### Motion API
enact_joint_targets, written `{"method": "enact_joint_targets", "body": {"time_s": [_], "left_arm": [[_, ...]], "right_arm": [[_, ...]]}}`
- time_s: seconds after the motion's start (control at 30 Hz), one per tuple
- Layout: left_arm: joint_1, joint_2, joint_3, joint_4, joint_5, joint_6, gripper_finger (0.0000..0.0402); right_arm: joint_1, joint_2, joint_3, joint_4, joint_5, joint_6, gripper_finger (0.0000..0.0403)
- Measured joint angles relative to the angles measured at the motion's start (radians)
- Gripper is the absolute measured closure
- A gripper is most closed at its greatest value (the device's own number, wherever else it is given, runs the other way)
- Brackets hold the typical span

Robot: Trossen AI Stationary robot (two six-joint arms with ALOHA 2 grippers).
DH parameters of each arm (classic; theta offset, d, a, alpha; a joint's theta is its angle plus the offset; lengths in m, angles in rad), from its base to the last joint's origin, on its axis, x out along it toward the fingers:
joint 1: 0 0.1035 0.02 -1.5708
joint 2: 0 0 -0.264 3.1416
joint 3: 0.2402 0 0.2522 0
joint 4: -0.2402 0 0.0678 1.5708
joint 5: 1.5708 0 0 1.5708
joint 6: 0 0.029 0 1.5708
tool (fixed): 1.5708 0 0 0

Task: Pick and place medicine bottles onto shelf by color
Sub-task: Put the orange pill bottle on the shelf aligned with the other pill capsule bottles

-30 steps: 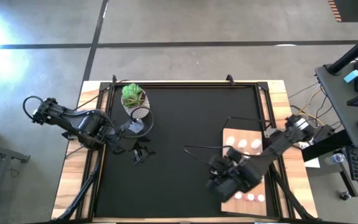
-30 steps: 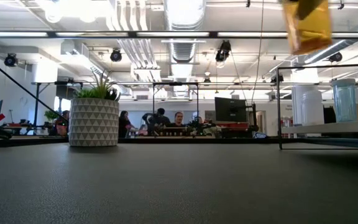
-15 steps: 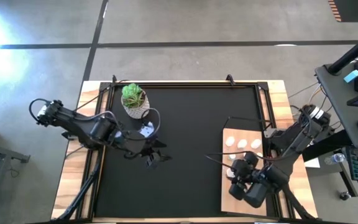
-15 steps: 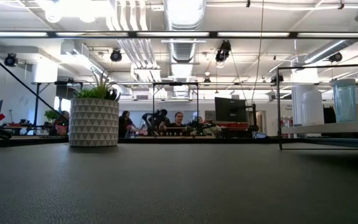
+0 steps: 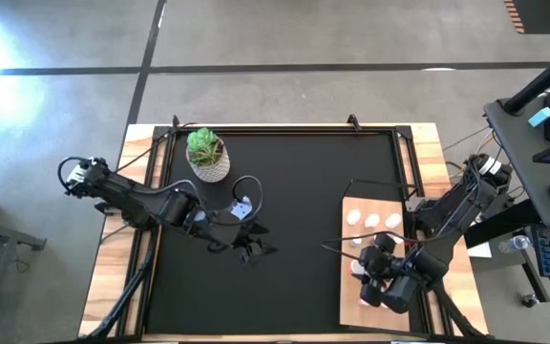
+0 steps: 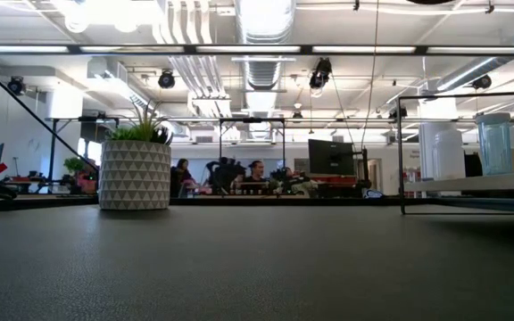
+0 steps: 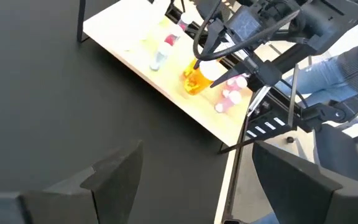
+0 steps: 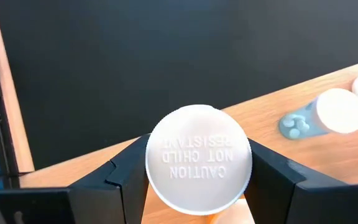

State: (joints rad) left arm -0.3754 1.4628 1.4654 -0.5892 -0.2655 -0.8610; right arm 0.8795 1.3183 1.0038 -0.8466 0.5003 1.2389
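Over the shelf (image 5: 349, 277) at lower right of the high view, an amber, white-capped bottle (image 8: 198, 160) is pinched by the right hand (image 5: 372, 277), near the board's left edge. White-capped bottles (image 5: 371, 221) are stood toward its upper end. Mid-mat (image 5: 285, 182), wide bare black surface is left around the spread, empty left hand (image 5: 253, 250)
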Motion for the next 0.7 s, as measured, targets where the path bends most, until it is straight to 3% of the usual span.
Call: {"method": "enact_joint_targets", "body": {"time_s": [0.7], "left_arm": [[0.000, -0.003, 0.000, 0.017, 0.000, 0.001, 0.0116]], "right_arm": [[-0.001, 0.026, -0.037, 0.071, -0.009, -0.081, 0.0202]]}}
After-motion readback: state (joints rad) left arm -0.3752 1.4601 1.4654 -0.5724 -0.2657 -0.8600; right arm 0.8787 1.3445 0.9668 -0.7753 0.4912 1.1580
